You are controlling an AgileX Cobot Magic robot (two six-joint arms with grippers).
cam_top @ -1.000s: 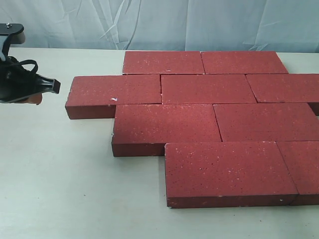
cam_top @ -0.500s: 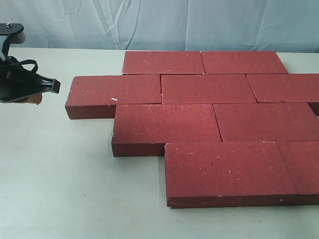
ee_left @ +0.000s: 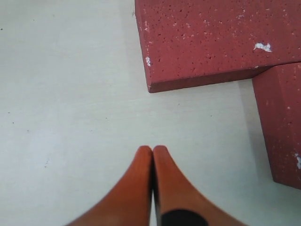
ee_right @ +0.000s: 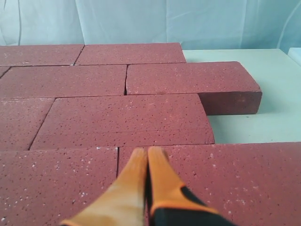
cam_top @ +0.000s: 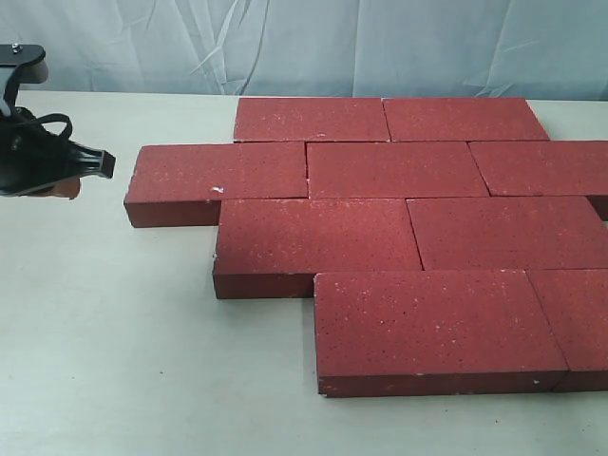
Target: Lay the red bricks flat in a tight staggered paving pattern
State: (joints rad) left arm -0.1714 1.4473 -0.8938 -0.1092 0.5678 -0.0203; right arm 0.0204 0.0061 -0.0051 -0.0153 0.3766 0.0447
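Note:
Several red bricks (cam_top: 399, 223) lie flat on the table in four staggered rows, edges touching. The leftmost brick (cam_top: 218, 176) of the second row juts out toward my left gripper (cam_top: 104, 166), which hovers at the left edge of the exterior view, apart from it. In the left wrist view that gripper (ee_left: 152, 149) is shut and empty over bare table, short of the brick's corner (ee_left: 207, 42). My right gripper (ee_right: 147, 151) is shut and empty above the red bricks (ee_right: 122, 117), over the seam between two of them. It does not show in the exterior view.
The bricks rest on a pale table (cam_top: 114, 332) with bare surface at the left and front. A wrinkled light-blue cloth (cam_top: 304, 43) hangs behind the table. All rows but the back one run past the right edge of the exterior view.

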